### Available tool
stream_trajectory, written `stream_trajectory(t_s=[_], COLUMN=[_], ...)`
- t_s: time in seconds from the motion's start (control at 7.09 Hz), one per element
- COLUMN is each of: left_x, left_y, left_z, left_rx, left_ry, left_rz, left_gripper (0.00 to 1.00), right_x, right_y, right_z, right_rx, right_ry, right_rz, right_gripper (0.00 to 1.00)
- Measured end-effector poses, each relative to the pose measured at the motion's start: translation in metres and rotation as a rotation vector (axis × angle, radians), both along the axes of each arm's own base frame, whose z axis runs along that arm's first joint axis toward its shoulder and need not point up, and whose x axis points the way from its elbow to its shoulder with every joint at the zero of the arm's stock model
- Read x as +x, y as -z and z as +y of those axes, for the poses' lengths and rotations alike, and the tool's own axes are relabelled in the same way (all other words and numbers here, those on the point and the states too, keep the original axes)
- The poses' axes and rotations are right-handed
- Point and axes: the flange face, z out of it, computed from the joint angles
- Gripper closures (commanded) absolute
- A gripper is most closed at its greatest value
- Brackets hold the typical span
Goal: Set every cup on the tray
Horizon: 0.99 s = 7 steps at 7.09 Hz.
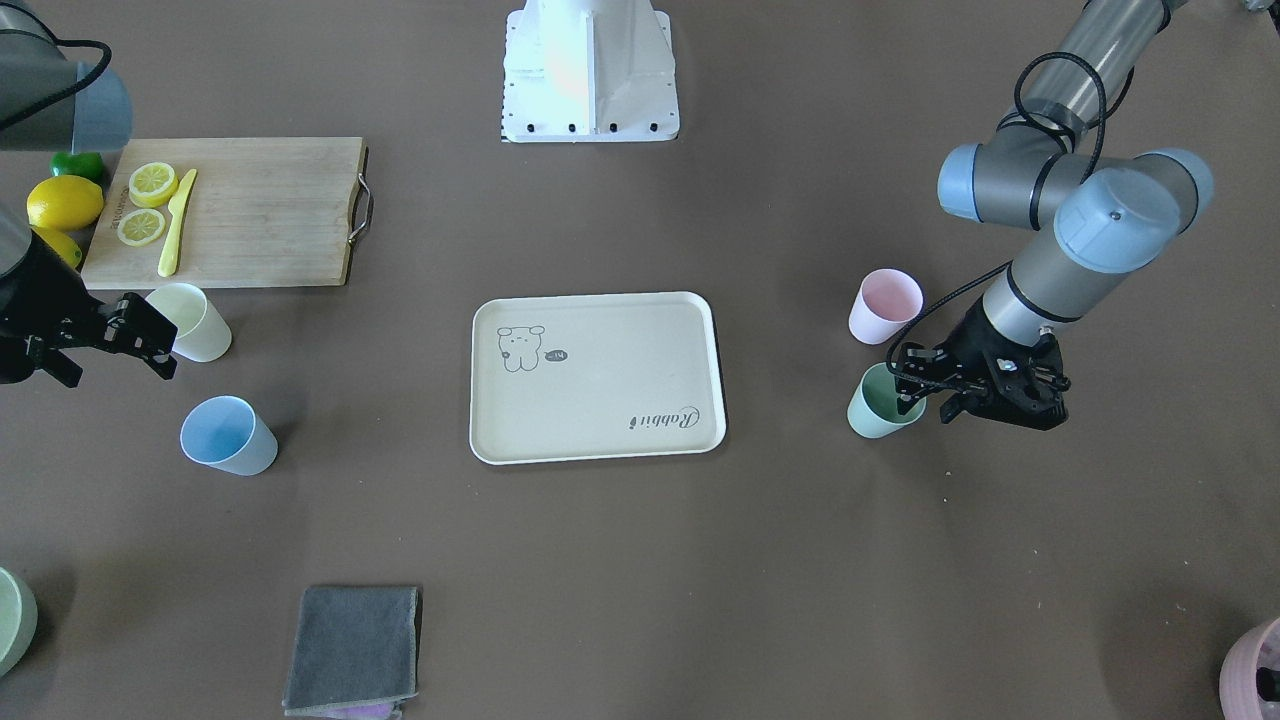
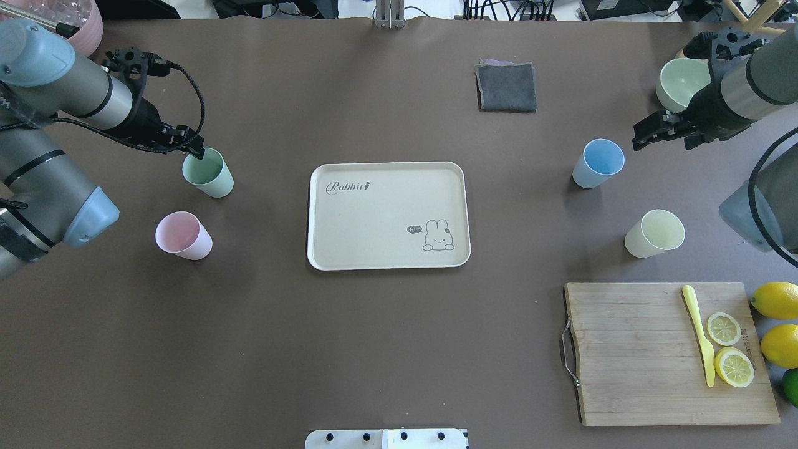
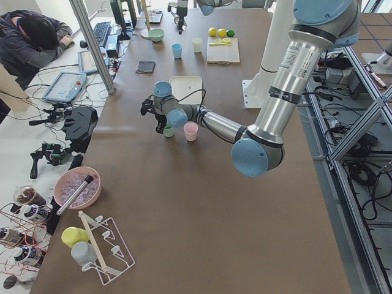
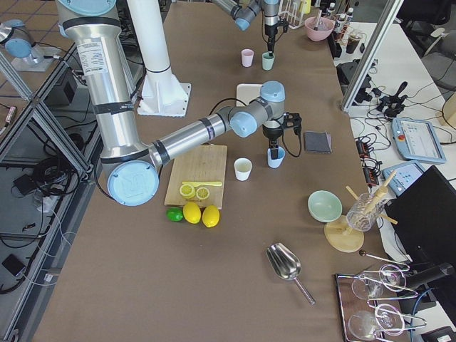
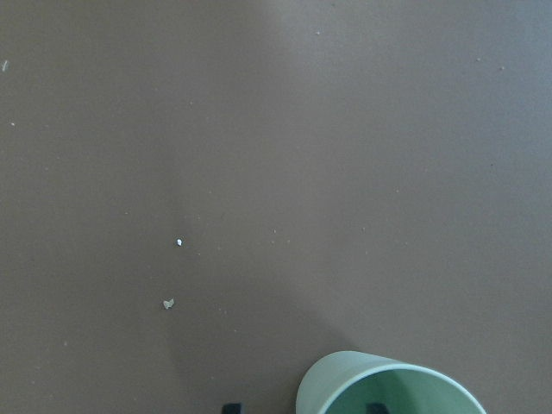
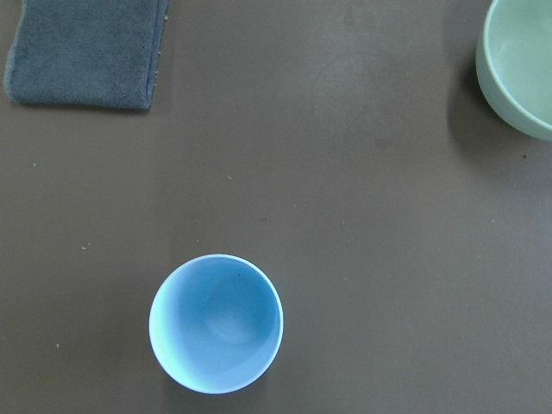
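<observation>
Cream Rabbit tray (image 2: 374,212) lies at the centre of the table (image 2: 399,349). Off it, on the table, stand four cups: green cup (image 2: 209,173) and pink cup (image 2: 182,235) on the robot's left, blue cup (image 2: 598,163) and pale yellow cup (image 2: 654,233) on its right. Left hand (image 1: 927,403), spread, straddles the green cup's wall. Right hand (image 1: 165,350), spread, hovers near the blue cup.

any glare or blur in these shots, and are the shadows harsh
Front-facing view: white robot base blown out by glare. Overhead view: soft shadow beside the pink cup. Right wrist view: blue cup sharp. Left wrist view: green cup cropped at the bottom edge.
</observation>
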Motion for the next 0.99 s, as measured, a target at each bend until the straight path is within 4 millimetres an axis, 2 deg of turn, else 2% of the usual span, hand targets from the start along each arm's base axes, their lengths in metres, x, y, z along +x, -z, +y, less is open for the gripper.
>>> stream_trajectory(t_s=[0.28, 0.42, 0.56, 0.71, 0.99], left_x=[0.005, 0.004, 0.004, 0.008, 0.040], left_y=[0.003, 0.013, 0.031, 0.059, 0.114], left_z=[0.005, 0.007, 0.009, 0.008, 0.010], left_rx=[0.004, 0.013, 0.015, -0.001, -0.044], left_ry=[-0.005, -0.004, 0.005, 0.025, 0.055], left_rz=[0.004, 0.015, 0.034, 0.057, 0.089], left_gripper=[1.00, 1.00, 1.00, 1.00, 1.00], right_x=[-0.003, -0.005, -0.007, -0.010, -0.022], right_y=[-0.002, -0.005, -0.010, -0.015, -0.020], right_z=[-0.003, -0.005, -0.008, -0.014, -0.033], right_rx=[0.001, -0.003, -0.010, -0.017, -0.024], right_ry=[-0.001, -0.002, 0.000, 0.002, 0.001], right_rz=[0.009, 0.015, 0.022, 0.028, 0.031], right_gripper=[0.00, 0.00, 0.00, 0.01, 0.03])
